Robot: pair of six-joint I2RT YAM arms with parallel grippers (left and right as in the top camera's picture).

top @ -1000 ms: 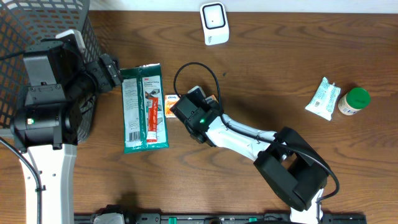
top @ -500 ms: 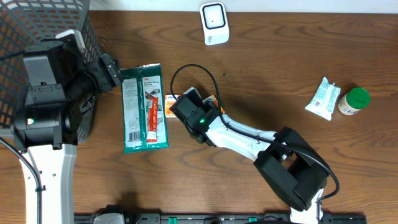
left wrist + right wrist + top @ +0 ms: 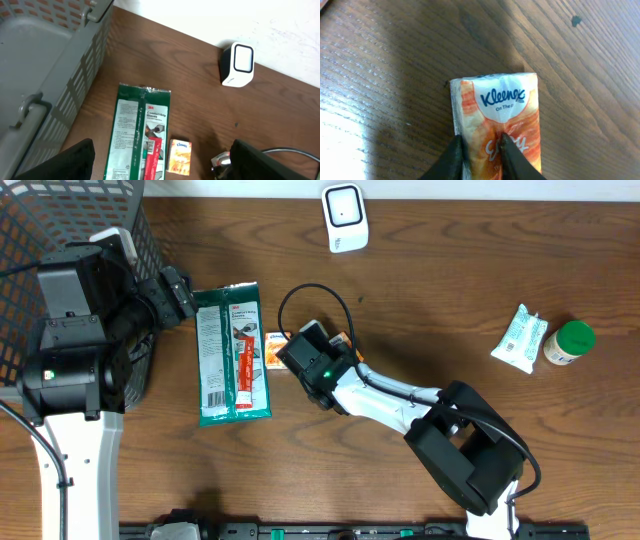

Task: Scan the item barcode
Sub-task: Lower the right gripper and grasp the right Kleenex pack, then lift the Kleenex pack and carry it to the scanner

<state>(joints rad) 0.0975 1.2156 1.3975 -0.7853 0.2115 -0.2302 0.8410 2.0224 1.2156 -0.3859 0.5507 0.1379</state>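
Where right gripper pinches, tissue pack lies.

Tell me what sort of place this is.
Probably a mock shop checkout on a wooden table: a white barcode scanner, a grey mesh basket, and packaged goods such as a 3M gloves pack and a Kleenex tissue pack.

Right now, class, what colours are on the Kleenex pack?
The Kleenex pack is orange and white with blue lettering, clearest in the right wrist view.
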